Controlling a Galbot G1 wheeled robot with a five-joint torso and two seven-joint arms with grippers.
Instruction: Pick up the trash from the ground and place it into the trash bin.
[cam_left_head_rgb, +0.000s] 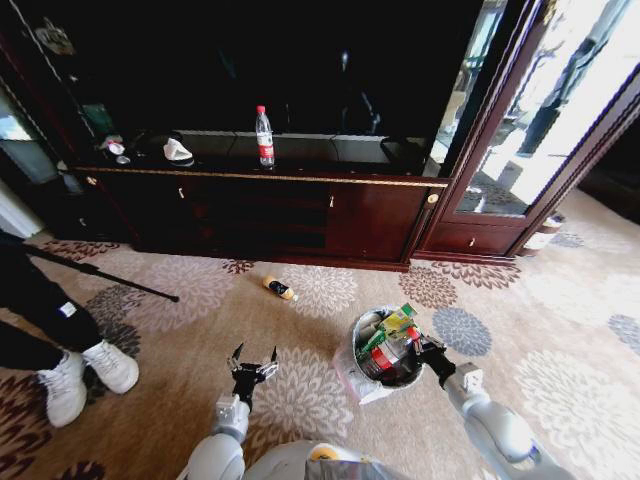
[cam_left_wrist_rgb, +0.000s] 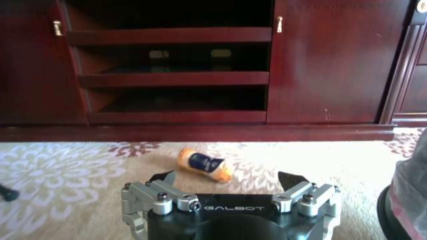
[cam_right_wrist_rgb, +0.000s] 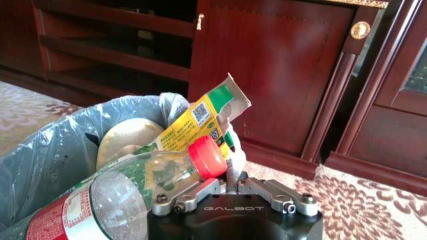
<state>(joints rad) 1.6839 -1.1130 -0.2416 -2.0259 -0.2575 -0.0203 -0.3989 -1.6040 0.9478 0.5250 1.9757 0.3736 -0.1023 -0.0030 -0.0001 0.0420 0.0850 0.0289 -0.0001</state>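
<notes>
The trash bin (cam_left_head_rgb: 362, 378), a black bucket with a thin plastic liner, stands on the carpet at my right front. In it lie a clear plastic bottle (cam_right_wrist_rgb: 133, 190) with a red cap, a green-yellow wrapper (cam_right_wrist_rgb: 200, 117) and a pale round packet (cam_right_wrist_rgb: 123, 140). My right gripper (cam_left_head_rgb: 416, 346) hovers at the bin's rim with its fingers pressed together beside the red cap; I cannot tell if anything is pinched between them. A small yellow bottle (cam_left_head_rgb: 280, 289) lies on the carpet before the cabinet. My left gripper (cam_left_wrist_rgb: 227, 180) is open just short of the yellow bottle (cam_left_wrist_rgb: 203, 165), which lies apart from it.
A dark wooden cabinet (cam_left_head_rgb: 300, 215) with open shelves runs along the back, with a water bottle (cam_left_head_rgb: 264, 135) on top. A person's legs in white shoes (cam_left_head_rgb: 90, 372) stand at the left beside a black pole (cam_left_head_rgb: 100, 272). A glass door (cam_left_head_rgb: 530, 130) is at the back right.
</notes>
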